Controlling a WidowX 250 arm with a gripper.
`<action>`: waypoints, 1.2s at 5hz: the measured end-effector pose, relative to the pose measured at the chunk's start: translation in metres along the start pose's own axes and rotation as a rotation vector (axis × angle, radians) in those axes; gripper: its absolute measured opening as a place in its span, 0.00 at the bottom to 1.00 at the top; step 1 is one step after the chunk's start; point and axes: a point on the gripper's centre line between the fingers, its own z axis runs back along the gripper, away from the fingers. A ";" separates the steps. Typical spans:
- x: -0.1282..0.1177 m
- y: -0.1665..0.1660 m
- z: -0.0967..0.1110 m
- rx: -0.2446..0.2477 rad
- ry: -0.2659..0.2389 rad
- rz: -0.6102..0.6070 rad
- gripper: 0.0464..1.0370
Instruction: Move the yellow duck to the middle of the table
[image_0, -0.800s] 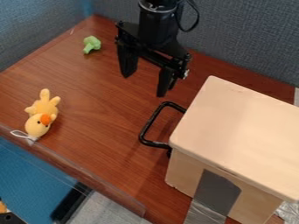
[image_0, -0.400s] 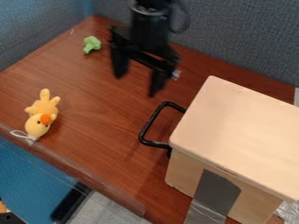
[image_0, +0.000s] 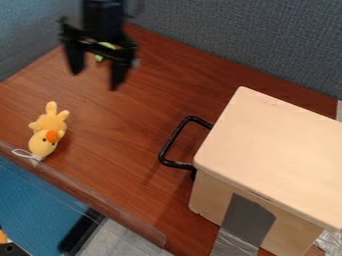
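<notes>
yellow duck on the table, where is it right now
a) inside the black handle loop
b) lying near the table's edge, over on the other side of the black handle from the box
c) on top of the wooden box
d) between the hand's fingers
b: the yellow duck lies on the table close to its edge, with the black handle between it and the wooden box, and the open hand is apart from it.
</notes>
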 end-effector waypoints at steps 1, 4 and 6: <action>-0.016 0.022 -0.033 -0.014 0.045 0.034 0.96; -0.050 0.032 -0.086 0.029 0.130 0.070 0.96; -0.044 0.035 -0.101 0.083 0.195 0.098 0.92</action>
